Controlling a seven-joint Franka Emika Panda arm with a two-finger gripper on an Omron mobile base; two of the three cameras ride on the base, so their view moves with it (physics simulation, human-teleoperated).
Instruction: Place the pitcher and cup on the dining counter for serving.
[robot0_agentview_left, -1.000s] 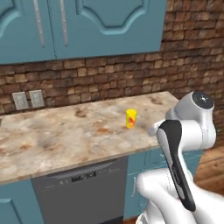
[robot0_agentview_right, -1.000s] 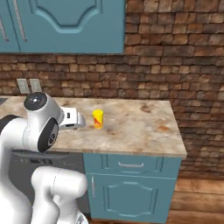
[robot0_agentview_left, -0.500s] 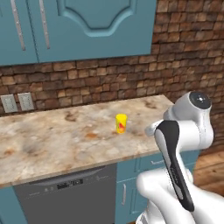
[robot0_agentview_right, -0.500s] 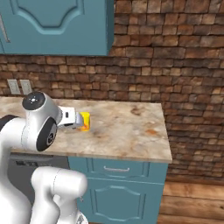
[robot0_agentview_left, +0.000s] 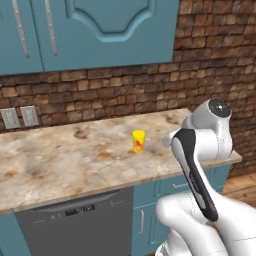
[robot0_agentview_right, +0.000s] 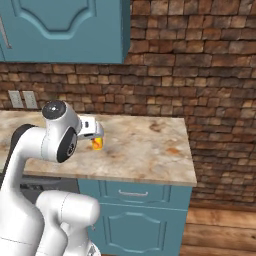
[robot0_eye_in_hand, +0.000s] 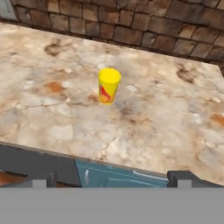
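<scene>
Change recorded: the base drove rightward along the table (robot0_agentview_left: 60, 165), so both base views shifted. The table's right end and brick wall (robot0_agentview_right: 220, 100) came further into frame; the cup (robot0_agentview_left: 138, 141) itself did not move.

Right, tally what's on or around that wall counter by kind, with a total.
Small yellow-orange cup with a red mark: 1
Beige marbled stone counter: 1
Grey dishwasher front under it: 1
White wall outlet plates: 2
Total: 5
</scene>
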